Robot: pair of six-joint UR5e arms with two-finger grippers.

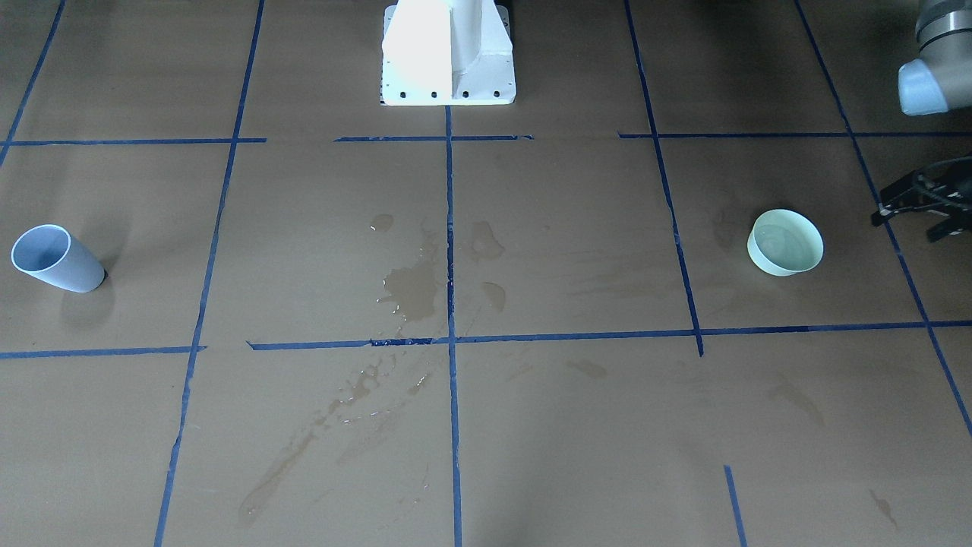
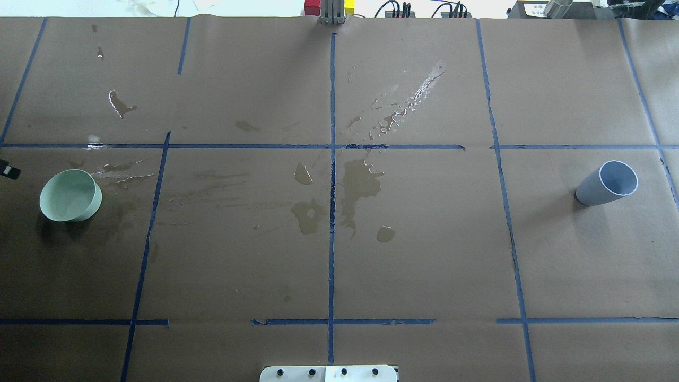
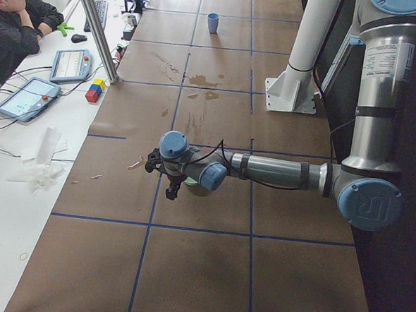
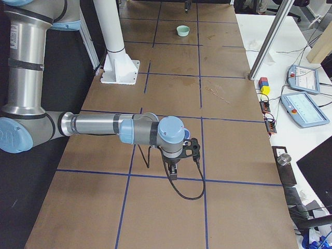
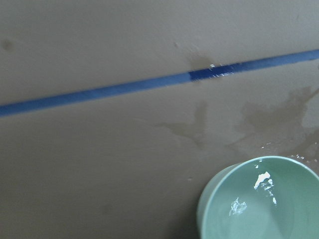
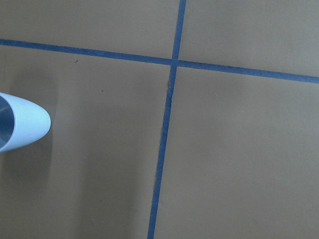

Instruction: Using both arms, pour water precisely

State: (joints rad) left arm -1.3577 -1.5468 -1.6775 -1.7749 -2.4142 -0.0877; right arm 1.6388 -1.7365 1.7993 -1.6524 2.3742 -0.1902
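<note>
Light: bright, from above (soft shadows).
Glare: white pedestal (image 1: 425, 45) washed out; wet spill (image 2: 411, 98) shines.
Blur: tape line (image 5: 99, 94) in left wrist view fuzzy.

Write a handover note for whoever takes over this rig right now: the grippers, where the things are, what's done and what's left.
Left gripper: beside the green bowl, not touching it; open.
Right gripper: near the blue-grey cup, holding nothing; open.
Water: a sheen inside the bowl; I cannot tell whether the cup holds any.
Spill patches lie at the table's middle, between the two vessels.
Done: nothing grasped, nothing poured.
Left: grip both vessels, bring them together and pour precisely.
</note>
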